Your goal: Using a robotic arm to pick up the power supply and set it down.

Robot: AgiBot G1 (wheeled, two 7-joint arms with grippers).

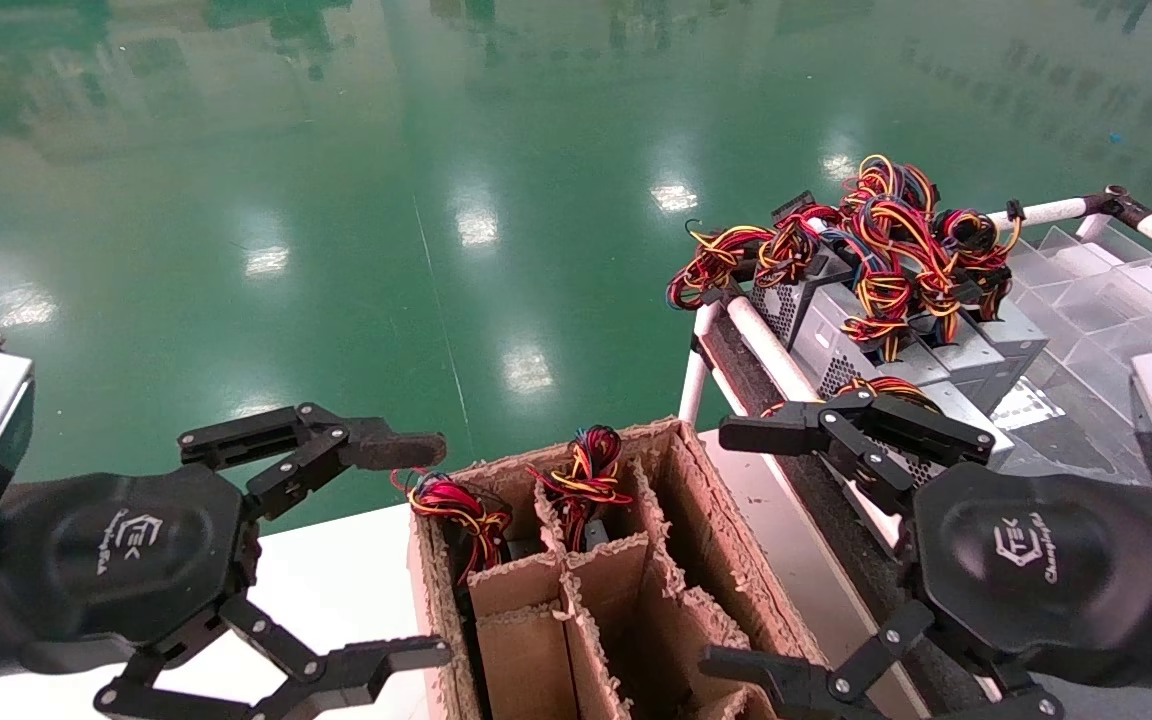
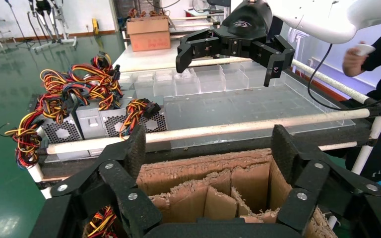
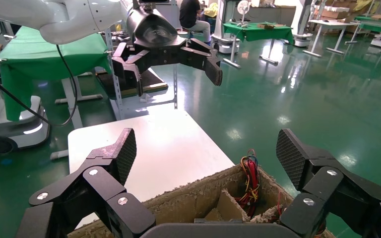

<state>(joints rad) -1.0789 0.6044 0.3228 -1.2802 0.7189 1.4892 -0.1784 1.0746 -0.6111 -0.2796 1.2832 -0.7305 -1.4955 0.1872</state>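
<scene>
- The power supply [image 1: 921, 395], a grey metal box with a perforated vent, sits right of centre in the head view. It's the nearest one of a row of similar units on the rack, and a loop of red, yellow and black wires [image 1: 886, 388] lies on top of it.
- In the left wrist view the same unit [image 2: 138, 119] shows left of centre, with its wire bundle [image 2: 134, 113] draped down the front and the round fan grille beside it.
- Right gripper [image 1: 746, 545] is at lower right of the head view, fingers spread wide and holding nothing. Its upper finger [image 1: 816, 428] overlaps the front of the power supply in that view, but I can't tell if it's actually touching.
- Behind it, the other power supplies [image 1: 896, 330] are lined up toward the upper right, topped with a big tangle of red, yellow, orange and blue cables [image 1: 866, 240].
- They all sit on a rack with white tube rails [image 1: 766, 350], and clear plastic bins [image 1: 1106, 290] fill the far right.
- A cardboard box [image 1: 706, 520] with ragged dividers is at bottom centre. Two of its back slots hold units with wire bundles poking out: a mostly red one [image 1: 456, 505] and a red/yellow one [image 1: 588, 470].
- Left gripper [image 1: 431, 545] is at lower left, also wide open and empty, over the white table [image 1: 326, 580] just left of the box.
- Shiny green floor [image 1: 436, 150] fills the whole top half.
</scene>
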